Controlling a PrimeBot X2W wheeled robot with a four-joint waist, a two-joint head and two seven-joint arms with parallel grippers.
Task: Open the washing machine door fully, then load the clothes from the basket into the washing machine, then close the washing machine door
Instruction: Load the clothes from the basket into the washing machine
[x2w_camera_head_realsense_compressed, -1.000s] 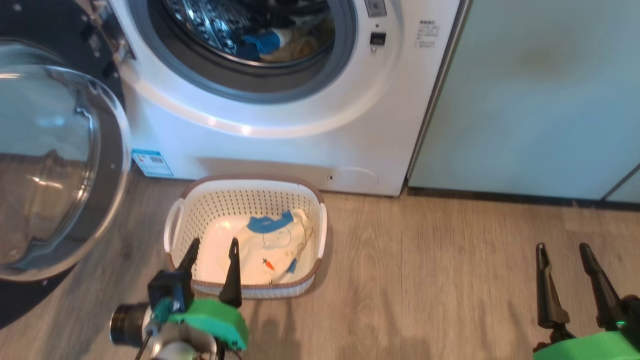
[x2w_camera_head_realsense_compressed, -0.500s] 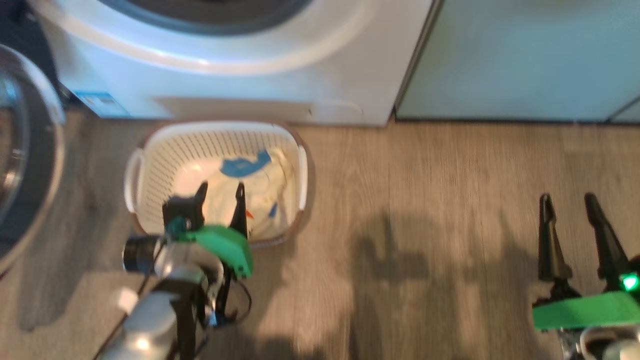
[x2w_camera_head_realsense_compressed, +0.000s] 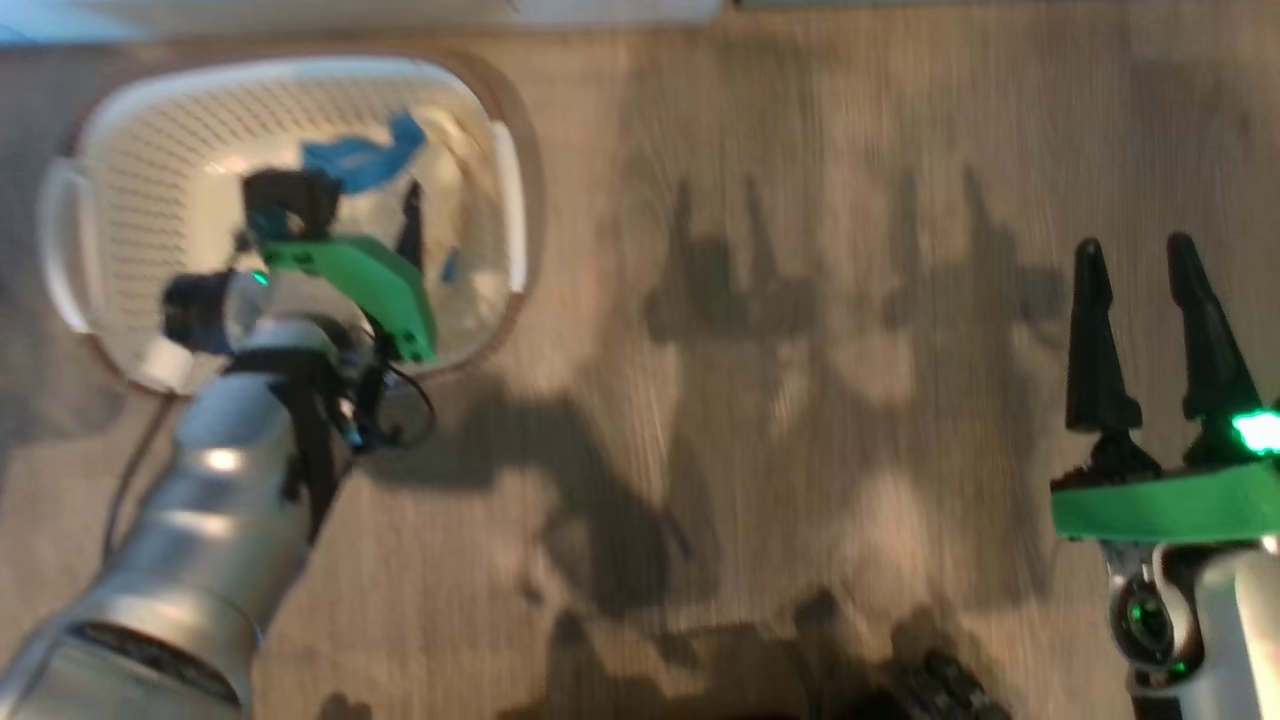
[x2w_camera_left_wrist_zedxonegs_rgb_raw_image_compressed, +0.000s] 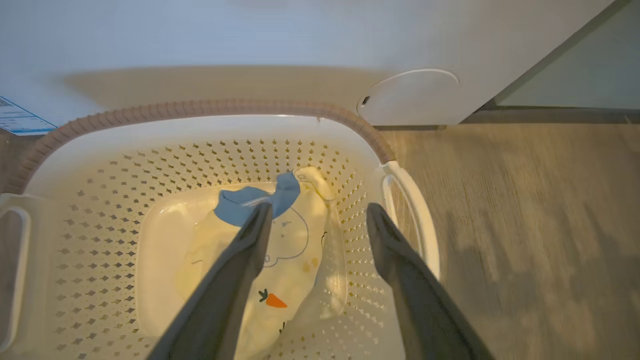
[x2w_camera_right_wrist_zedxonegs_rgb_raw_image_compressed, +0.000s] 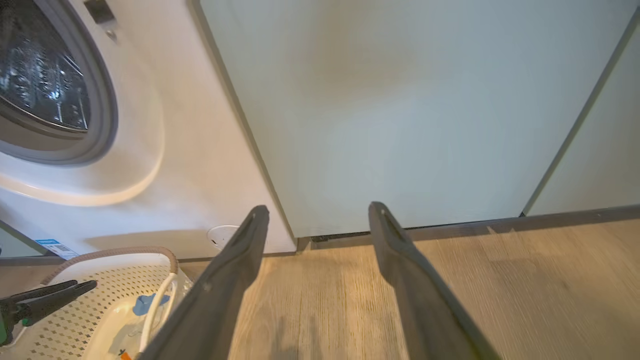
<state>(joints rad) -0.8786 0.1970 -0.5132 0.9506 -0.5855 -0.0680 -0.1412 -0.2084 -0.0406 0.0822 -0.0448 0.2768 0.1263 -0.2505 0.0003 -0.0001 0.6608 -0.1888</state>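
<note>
Blue-edged label on the washing machine carries unreadably small print.

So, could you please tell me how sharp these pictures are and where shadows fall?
Head view: smeared throughout, with dark shadows across the floor. Left wrist view: the basket and clothes fairly crisp, floor at right blurred. Right wrist view: clearest, the washing machine sharp, a soft shadow on its lower front.

The basket sits on the floor just before the washer, clothes in its bottom and the left fingers over them. The right fingers hang well off to the right, facing the cabinet beside the washer.
</note>
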